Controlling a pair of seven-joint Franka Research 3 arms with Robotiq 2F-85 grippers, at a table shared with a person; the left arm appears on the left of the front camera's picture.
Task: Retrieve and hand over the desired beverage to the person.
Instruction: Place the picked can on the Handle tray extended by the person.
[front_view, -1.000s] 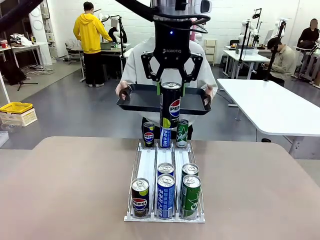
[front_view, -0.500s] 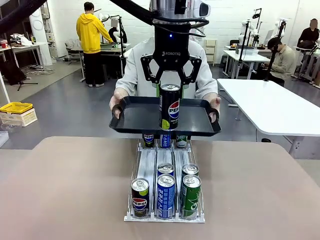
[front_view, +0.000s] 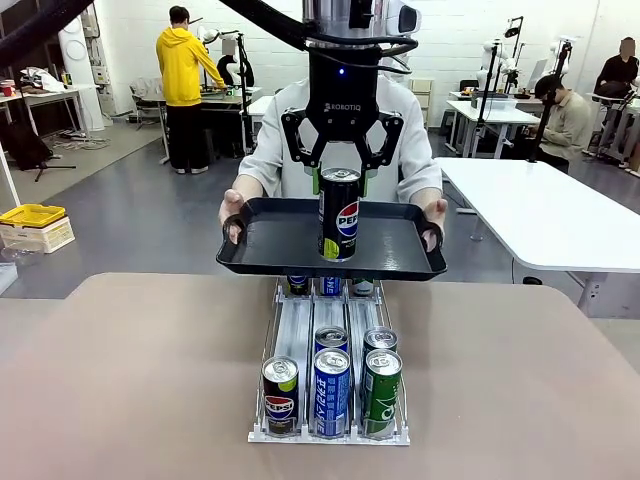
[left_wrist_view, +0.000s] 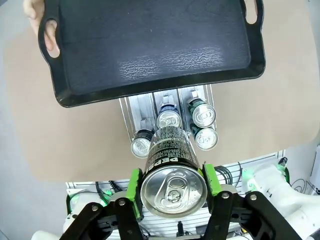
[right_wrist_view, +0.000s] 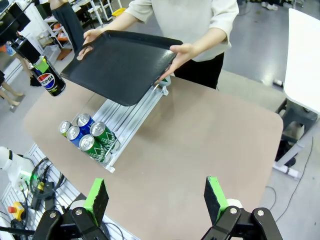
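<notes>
My left gripper (front_view: 341, 185) is shut on a black Pepsi can (front_view: 340, 225) and holds it upright in the air above the can rack (front_view: 272, 330). In the left wrist view the green pads (left_wrist_view: 134, 181) clamp the can (left_wrist_view: 169, 150) near its top. The person (front_view: 412, 150) in a light grey top stands at the far side, holding a flat black tray (front_view: 275, 240) in both hands, tilted toward me. The can's base shows just short of the tray's near rim (left_wrist_view: 150, 92), not touching it. My right gripper (right_wrist_view: 156, 196) hangs open and empty, high over the table.
The wire rack (right_wrist_view: 131, 119) holds several cans in three lanes: Pepsi (front_view: 280, 395), blue (front_view: 331, 390) and green (front_view: 380, 390) at the front, more under the tray. A white table (front_view: 550, 215) stands at the right. Bare brown tabletop (front_view: 130, 380) lies on both sides of the rack.
The person has brought the tray nearer to me, so it now covers the rack's far cans. My left gripper and its can have barely moved.
</notes>
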